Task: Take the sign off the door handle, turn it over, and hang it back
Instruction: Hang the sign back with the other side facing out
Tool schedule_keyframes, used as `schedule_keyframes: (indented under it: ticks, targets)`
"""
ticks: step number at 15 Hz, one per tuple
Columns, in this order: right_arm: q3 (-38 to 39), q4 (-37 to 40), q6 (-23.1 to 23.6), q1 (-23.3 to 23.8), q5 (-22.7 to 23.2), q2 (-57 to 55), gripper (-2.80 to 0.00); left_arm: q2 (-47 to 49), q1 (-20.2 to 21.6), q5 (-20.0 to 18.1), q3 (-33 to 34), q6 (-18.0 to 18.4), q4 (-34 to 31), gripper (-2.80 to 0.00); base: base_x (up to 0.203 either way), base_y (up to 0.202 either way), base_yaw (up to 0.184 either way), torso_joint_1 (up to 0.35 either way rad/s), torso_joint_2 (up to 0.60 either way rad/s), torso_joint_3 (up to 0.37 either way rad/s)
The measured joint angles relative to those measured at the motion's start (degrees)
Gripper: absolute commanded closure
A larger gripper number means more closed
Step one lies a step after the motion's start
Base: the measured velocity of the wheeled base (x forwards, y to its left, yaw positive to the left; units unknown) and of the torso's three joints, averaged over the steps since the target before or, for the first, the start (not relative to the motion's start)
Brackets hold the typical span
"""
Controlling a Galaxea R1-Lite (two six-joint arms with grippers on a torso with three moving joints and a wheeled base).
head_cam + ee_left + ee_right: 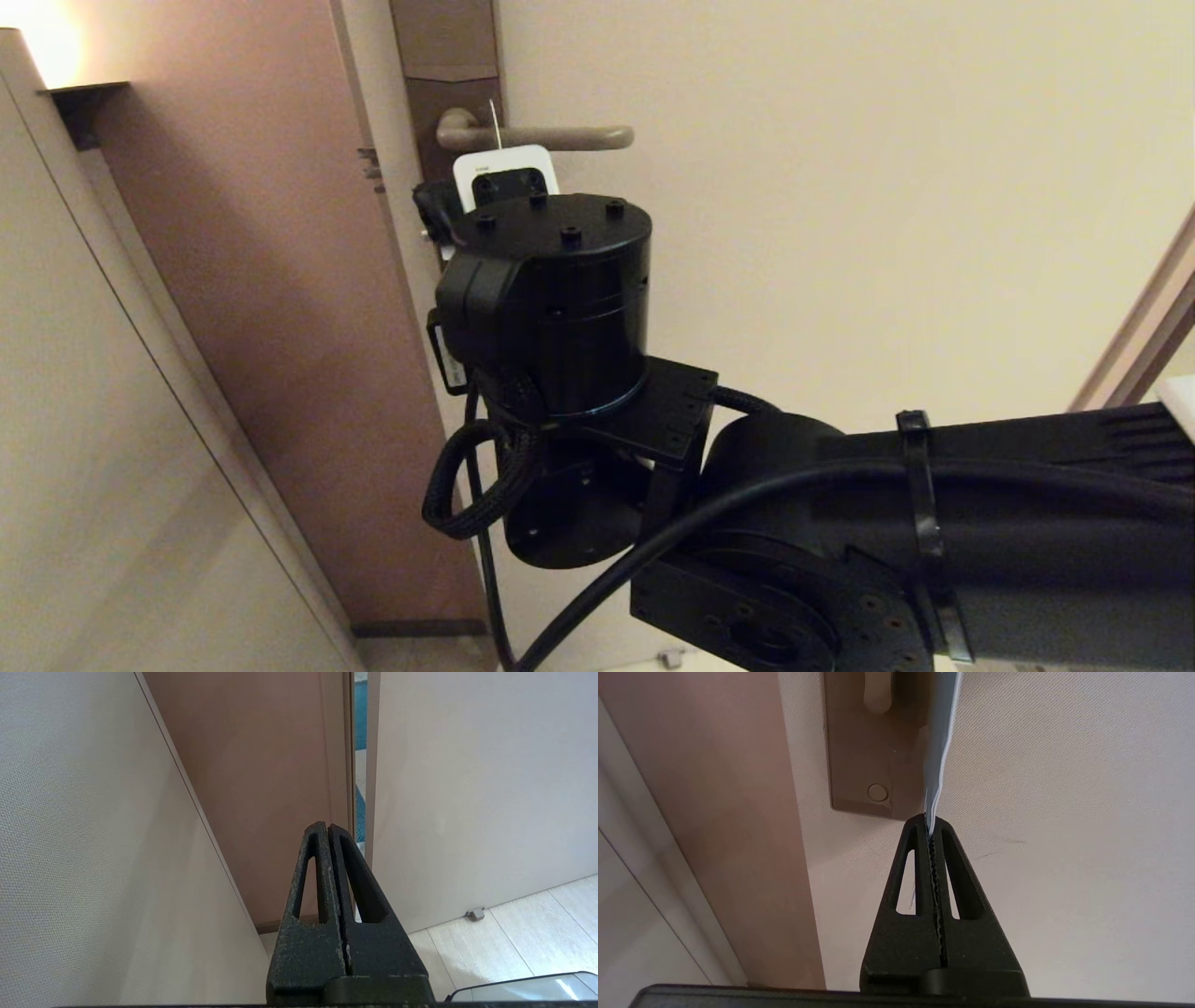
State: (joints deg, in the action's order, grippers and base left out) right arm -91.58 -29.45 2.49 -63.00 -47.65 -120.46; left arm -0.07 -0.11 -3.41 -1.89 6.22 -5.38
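Hanging below the door handle [551,138], the sign [940,756] is bending a little, so I judge it light, thin and flexible; the lower edge is the good place to hold it. The right tool [932,822] is clamping there, which only the right wrist view shows. The left tool [327,828] is resting closed, holding nothing.
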Motion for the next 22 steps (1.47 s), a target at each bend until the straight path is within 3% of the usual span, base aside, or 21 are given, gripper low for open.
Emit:
schedule_keyframes:
  ticks: [9,16,22]
  targets:
    - [0.34,0.99,1.84,0.44,0.22,-0.2,0.0,0.0,0.01,-0.02,-0.01,0.0,-0.02,0.0,0.0,0.0,0.0,0.0,0.0,0.0]
    - [6.46,2.65,2.61,0.38,0.3,4.1,0.0,0.0,0.01,0.0,-0.01,-0.05,0.0,0.0,0.0,0.0,0.0,0.0,0.0,0.0]
    - [7.13,3.3,2.7,0.27,0.28,5.69,0.0,0.0,0.01,-0.02,-0.01,0.0,0.0,0.0,0.0,0.0,0.0,0.0,0.0,0.0]
